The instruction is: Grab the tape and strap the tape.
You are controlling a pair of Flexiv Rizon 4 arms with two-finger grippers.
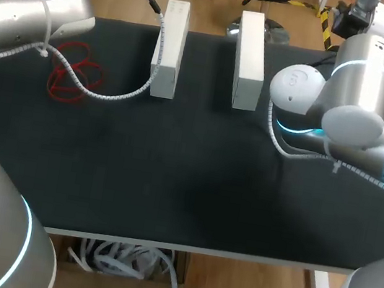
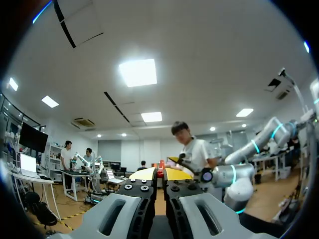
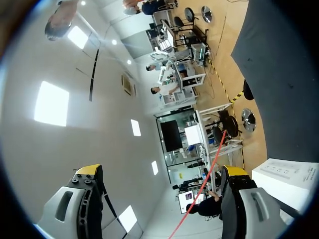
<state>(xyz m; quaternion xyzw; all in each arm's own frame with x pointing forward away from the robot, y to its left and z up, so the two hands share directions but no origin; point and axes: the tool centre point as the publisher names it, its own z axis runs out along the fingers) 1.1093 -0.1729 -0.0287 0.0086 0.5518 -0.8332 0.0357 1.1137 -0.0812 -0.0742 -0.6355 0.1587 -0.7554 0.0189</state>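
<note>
Tape (image 1: 75, 76), red, loose loops on table (image 1: 171, 184) under left arm, seemingly in left gripper; left gripper (image 2: 160, 174) closed, right gripper (image 3: 161, 171) spread wide; grabbing judged done, strapping outstanding.

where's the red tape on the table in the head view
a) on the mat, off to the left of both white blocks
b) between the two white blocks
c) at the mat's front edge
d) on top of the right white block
a: the red tape lies in a loose tangle on the black mat, left of the left white block and the right white block.
</note>
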